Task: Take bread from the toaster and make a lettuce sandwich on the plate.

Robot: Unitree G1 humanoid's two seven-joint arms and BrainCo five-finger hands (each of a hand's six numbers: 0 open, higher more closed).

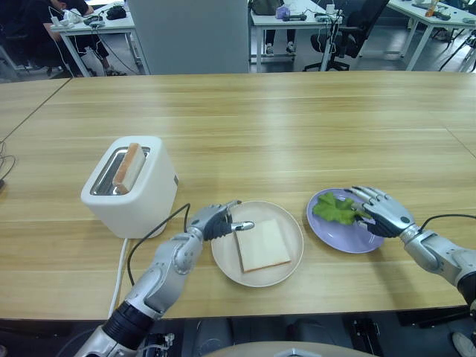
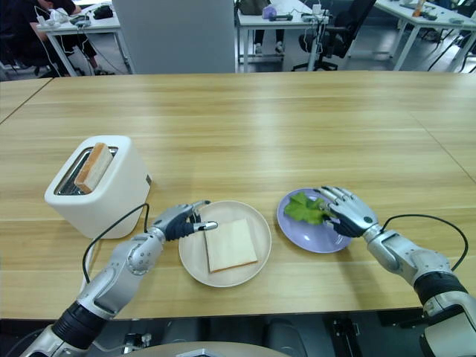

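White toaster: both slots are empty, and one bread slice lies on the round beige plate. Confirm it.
Wrong: one slot of the white toaster holds a bread slice, as the left eye view shows. The rest stands.

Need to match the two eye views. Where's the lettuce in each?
Left eye view: the lettuce is right of centre and low, on the purple plate, with the right robot hand at its right edge.
Right eye view: the lettuce is nearer the centre, on the same plate by the same hand.
Shared landmark: the beige plate with the bread slice, just left of the purple plate.
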